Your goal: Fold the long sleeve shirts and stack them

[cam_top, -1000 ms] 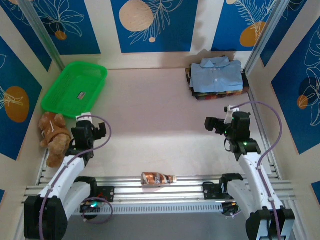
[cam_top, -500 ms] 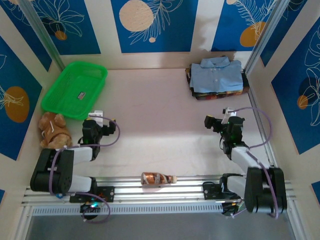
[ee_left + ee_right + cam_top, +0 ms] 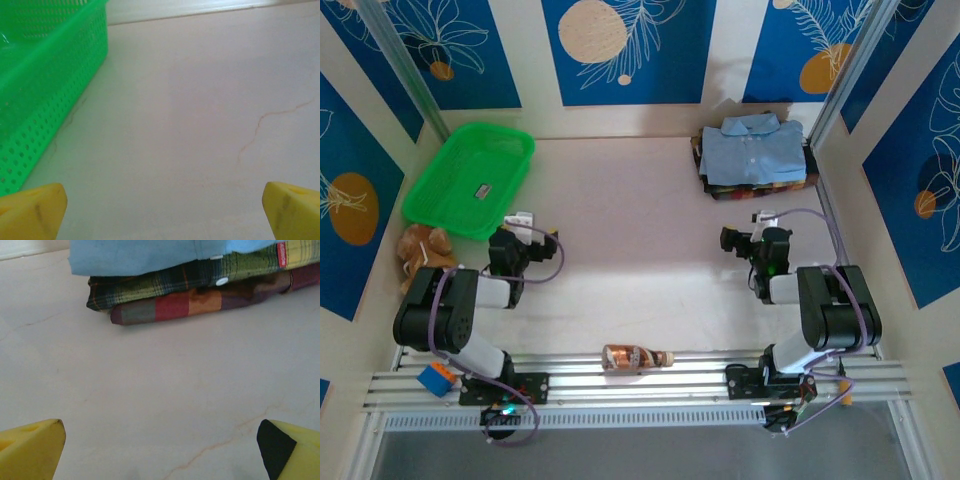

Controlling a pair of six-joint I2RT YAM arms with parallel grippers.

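The light blue shirt (image 3: 752,150) lies folded atop the plaid shirt (image 3: 165,282) at the desk's (image 3: 620,200) far right corner, the stacking seemingly finished; both arms' jaws gape wide, empty.

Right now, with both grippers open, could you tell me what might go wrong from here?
The open right gripper faces the stack low down; driven forward, it could shove the plaid shirt askew under the blue shirt. The bottle lies on the rail at the near edge; a swinging arm might knock it.
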